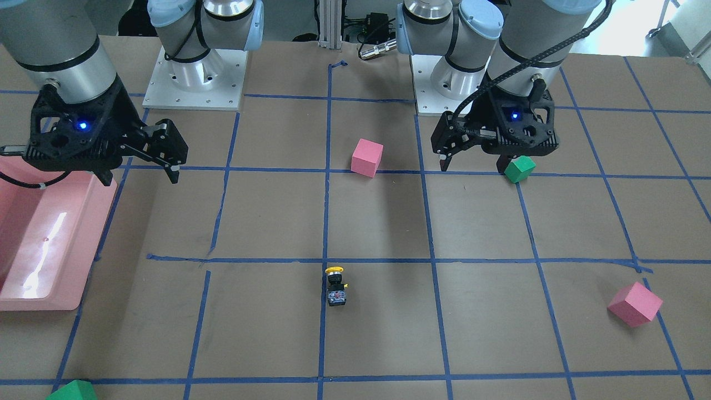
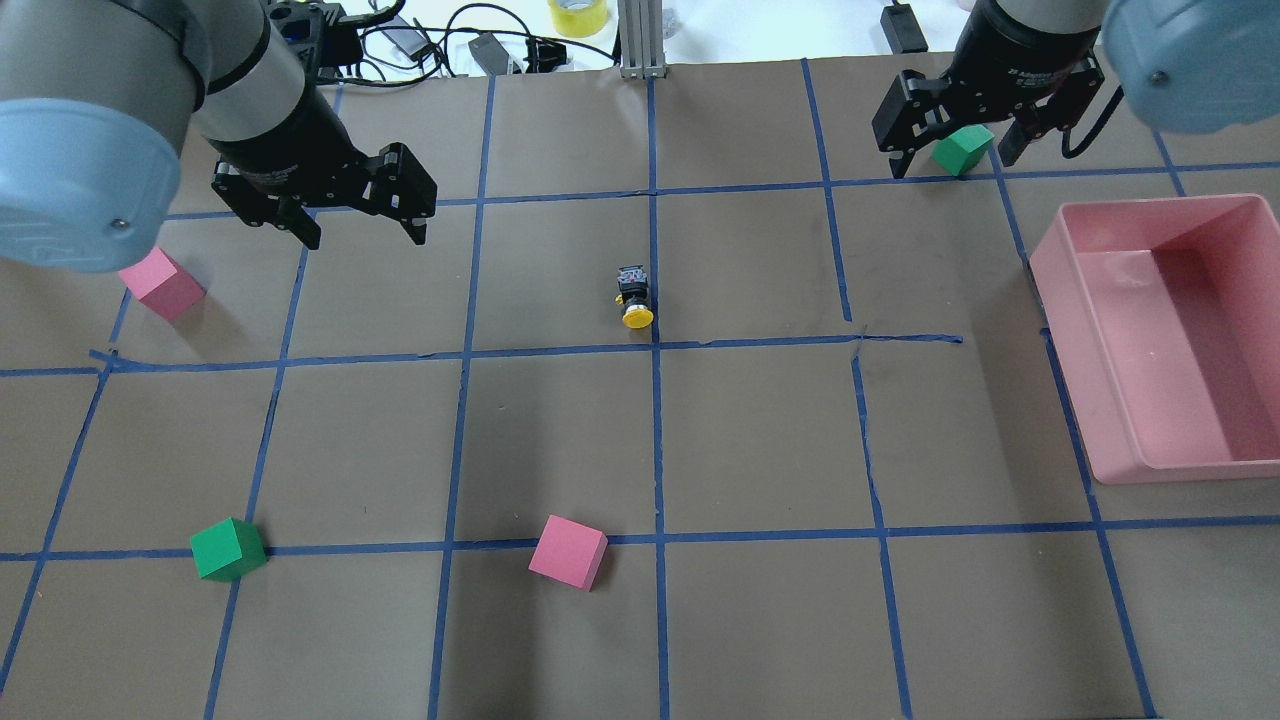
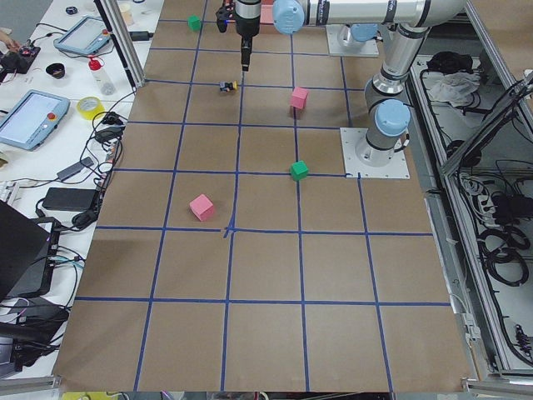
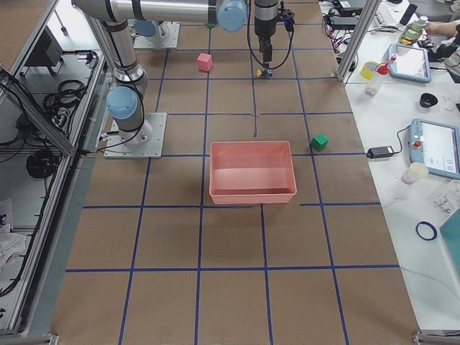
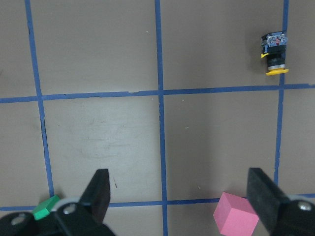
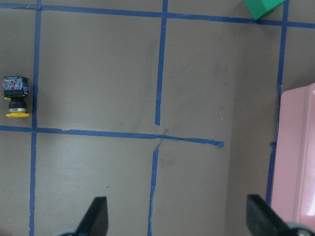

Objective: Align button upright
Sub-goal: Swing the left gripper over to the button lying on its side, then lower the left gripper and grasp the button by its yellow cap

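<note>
The button (image 1: 335, 286) lies on its side on a blue tape line mid-table, its yellow cap pointing toward the robot's base and its contact block away. It also shows in the overhead view (image 2: 634, 298), the left wrist view (image 5: 274, 51) and the right wrist view (image 6: 15, 96). My left gripper (image 2: 365, 238) hovers open and empty, well off to the button's left, and also shows in the front-facing view (image 1: 473, 164). My right gripper (image 2: 950, 165) hovers open and empty at the far right, well away from the button; it also shows in the front-facing view (image 1: 140, 179).
A pink bin (image 2: 1140, 210) stands at the right. Two pink cubes (image 2: 568, 552) (image 2: 162, 284) and two green cubes (image 2: 228, 549) (image 2: 962, 148) lie scattered; the far green one sits beyond my right gripper. Blue tape lines grid the brown table.
</note>
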`<state>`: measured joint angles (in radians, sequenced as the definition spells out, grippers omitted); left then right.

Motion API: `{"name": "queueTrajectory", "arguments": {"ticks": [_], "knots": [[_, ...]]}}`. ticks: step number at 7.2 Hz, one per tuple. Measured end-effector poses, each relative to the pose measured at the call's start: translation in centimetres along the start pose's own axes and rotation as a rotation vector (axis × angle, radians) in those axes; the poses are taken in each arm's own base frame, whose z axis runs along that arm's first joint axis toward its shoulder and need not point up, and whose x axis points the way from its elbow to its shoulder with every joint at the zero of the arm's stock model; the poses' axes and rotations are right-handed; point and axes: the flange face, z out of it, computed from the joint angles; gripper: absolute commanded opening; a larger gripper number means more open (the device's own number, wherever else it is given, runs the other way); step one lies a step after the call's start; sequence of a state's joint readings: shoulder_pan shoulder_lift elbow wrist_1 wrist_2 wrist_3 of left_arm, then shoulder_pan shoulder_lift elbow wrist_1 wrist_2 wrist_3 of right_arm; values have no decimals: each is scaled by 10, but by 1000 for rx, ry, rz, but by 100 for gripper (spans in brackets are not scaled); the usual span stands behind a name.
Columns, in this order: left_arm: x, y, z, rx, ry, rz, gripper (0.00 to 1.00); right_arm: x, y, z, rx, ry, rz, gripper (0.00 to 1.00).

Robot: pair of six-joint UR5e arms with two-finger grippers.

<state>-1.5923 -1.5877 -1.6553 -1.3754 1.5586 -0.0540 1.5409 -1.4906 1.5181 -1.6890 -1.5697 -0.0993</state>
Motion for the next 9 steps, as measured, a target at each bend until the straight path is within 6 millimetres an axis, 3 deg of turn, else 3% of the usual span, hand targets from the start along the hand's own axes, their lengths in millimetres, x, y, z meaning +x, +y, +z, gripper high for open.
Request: {"name": "queueTrajectory", "arguments": {"ticks": [2, 4, 6, 9], "knots": [[26, 4, 40, 123, 14, -49, 100, -3, 6, -7, 10, -9, 2, 100], [59, 24, 93, 311, 46, -55, 100, -4, 10, -4, -10, -11, 2, 100], [74, 48, 145, 478, 69, -55, 100, -4, 19, 4, -75, -13, 3, 100], [121, 73, 199, 583, 55, -59, 95, -6, 34, 9, -161, -21, 4, 100]]}}
